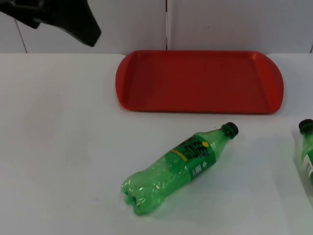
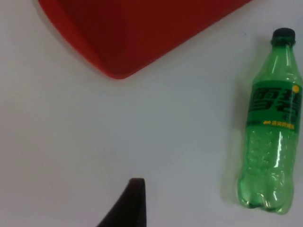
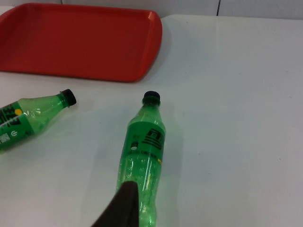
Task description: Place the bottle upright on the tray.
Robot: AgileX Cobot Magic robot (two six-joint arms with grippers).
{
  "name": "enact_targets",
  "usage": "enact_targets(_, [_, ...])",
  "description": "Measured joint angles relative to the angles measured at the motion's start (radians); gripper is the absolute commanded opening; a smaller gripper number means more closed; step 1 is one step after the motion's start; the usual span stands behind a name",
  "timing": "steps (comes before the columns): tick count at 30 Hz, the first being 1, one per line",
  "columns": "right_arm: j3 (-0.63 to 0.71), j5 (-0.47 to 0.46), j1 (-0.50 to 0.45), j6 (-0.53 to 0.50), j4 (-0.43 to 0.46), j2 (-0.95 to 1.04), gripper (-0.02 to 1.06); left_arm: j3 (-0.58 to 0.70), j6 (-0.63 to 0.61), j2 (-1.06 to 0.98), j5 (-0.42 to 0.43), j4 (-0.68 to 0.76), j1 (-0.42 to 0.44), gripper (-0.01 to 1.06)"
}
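A green plastic bottle [image 1: 178, 168] with a black cap lies on its side on the white table, in front of the red tray [image 1: 146, 98], cap pointing toward the tray's right end. It appears again in the left wrist view [image 2: 272, 137] and in the right wrist view [image 3: 28, 120]. The tray [image 2: 118, 52] [image 3: 142, 61] holds nothing. My left gripper [image 1: 80, 24] hangs high at the back left, well away from the bottle. My right gripper [image 3: 125, 205] hovers well above a second bottle.
That second green bottle [image 3: 142, 156] lies on its side at the top view's right edge [image 1: 307, 147], its cap toward the tray. White table stretches to the left of the first bottle. A grey partition wall stands behind the tray.
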Motion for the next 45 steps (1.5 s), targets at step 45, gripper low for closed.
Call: enact_targets(45, [0.000,0.000,0.000,0.000,0.000,0.000,1.05,-0.209,-0.193,0.551,-0.130,0.159,-0.478,1.01])
